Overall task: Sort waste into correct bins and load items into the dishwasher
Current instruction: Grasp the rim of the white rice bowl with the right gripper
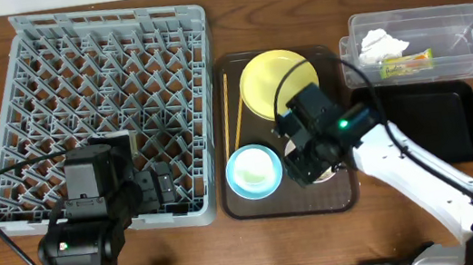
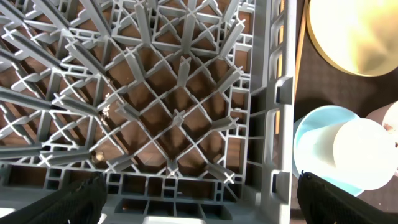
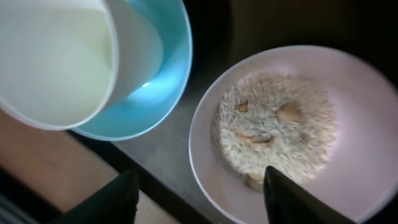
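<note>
On the brown serving tray, my right gripper (image 3: 199,199) stands open astride the near rim of the cream-white bowl (image 3: 360,112). One finger is over the rice scraps (image 3: 273,124) inside and the other is outside the rim. Beside it the small white cup (image 3: 56,56) sits in the light blue bowl (image 3: 161,74). The yellow plate (image 1: 277,81) and the chopsticks (image 1: 226,111) lie further back on the tray. My left gripper (image 2: 199,205) hangs open and empty over the near right corner of the grey dishwasher rack (image 1: 106,113). The tissue (image 1: 383,42) and the wrapper (image 1: 406,62) lie in the clear tub (image 1: 452,31).
The brown serving tray (image 1: 341,196) lies between the rack and the bins. The black tray (image 1: 432,120) sits just in front of the clear tub at the right, with my right arm crossing its near left corner. Bare wood table shows in front.
</note>
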`<state>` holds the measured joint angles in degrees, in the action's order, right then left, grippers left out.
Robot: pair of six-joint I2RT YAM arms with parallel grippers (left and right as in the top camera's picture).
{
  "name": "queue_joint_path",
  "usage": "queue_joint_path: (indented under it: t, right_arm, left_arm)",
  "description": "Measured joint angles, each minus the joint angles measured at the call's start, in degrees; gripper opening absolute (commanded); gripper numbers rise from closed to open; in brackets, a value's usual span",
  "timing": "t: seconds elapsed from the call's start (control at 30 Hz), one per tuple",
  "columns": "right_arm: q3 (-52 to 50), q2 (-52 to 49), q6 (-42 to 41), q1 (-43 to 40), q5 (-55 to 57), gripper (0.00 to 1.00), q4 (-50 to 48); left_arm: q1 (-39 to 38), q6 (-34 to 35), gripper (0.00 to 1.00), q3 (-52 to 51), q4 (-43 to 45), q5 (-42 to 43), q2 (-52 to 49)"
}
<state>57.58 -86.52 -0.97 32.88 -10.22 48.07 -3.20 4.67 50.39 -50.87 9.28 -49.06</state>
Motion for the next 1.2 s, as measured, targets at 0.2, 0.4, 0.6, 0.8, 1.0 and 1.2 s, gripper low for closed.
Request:
queue_joint_path:
  t: [0.2, 0.4, 0.6, 0.8, 1.0, 1.2]
  right_arm:
    - [-5.55, 0.00, -1.25, 0.04, 0.37, 0.51, -7.74]
    - [-10.21, 0.00, -1.40, 1.25, -0.44, 0.45, -13.14]
    - [-12.35, 0.00, -1.49, 3.26, -0.66, 0.31, -16.17]
    - [-12.87, 0.00, -2.25, 3.78, 0.07, 0.21, -17.18]
    - [-13.14, 0.00, -3.72, 3.78, 1.79, 0.17, -17.31]
    - [-13.38, 0.00, -4.07, 3.78, 2.32, 0.16, -17.22]
  left_arm:
    - [0.00, 0.00, 0.98, 0.00, 0.00, 0.00, 0.00]
    - [0.00, 0.00, 0.98, 0.00, -0.07, 0.02, 0.00]
    - [0.00, 0.00, 0.98, 0.00, -0.09, 0.02, 0.00]
    - [0.00, 0.00, 0.98, 0.00, -0.09, 0.02, 0.00]
    - [0.00, 0.00, 0.98, 0.00, -0.09, 0.02, 0.00]
    - [0.00, 0.00, 0.98, 0.00, -0.09, 0.02, 0.00]
